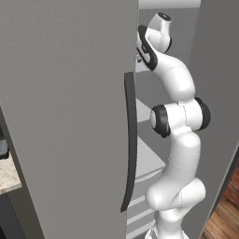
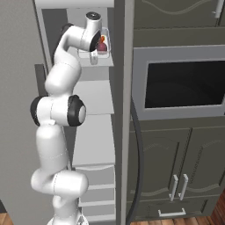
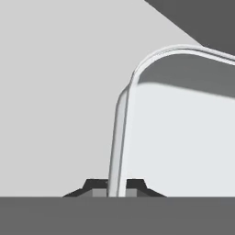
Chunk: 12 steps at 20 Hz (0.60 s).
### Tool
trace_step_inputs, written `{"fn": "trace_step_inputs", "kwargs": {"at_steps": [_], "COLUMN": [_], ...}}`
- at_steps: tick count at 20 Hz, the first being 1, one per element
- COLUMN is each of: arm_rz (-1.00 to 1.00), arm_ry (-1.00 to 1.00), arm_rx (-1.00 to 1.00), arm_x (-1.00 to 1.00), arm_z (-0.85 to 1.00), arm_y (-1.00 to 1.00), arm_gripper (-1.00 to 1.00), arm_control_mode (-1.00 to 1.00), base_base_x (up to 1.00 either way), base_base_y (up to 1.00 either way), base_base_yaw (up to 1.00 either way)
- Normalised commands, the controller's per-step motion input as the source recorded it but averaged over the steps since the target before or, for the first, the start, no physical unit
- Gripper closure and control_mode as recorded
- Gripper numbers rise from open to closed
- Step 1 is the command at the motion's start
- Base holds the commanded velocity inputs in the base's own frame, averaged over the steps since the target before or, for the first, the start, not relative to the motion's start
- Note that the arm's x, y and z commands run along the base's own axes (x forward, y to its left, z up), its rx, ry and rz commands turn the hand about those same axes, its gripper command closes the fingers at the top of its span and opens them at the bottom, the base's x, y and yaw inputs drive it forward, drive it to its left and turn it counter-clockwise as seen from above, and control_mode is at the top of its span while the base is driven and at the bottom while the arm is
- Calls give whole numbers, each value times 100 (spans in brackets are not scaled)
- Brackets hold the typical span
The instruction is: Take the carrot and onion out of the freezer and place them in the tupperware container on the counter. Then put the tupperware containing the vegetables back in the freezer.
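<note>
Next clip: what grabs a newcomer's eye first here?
The white arm reaching up into the open freezer, its hand at the tupperware on an upper shelf. The onion and carrot give a spot of colour in the tray. In the hand view, the fingertips are shut on the tray's thin wall.

left base: we look from behind-left, close against the freezer [image 1: 65, 116] door.
right base: we face its open shelves from behind-right.
hand: pressed against tupperware container [image 3: 120, 137] wall.
shared: arm, freezer.
</note>
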Motion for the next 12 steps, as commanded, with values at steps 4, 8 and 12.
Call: {"fn": "trace_step_inputs", "kwargs": {"at_steps": [4,8,12], "arm_rz": [10,7,5], "arm_ry": [-10,-15,-24], "arm_rx": [0,0,0], "arm_x": [0,-3,-29], "arm_z": [-16,-10,-1], "arm_y": [0,0,0], "arm_gripper": [-100,-100,-100], "arm_control_mode": [-100,-100,-100], "base_base_x": [0,0,0], "base_base_y": [0,0,0], "base_base_yaw": [0,0,0]}}
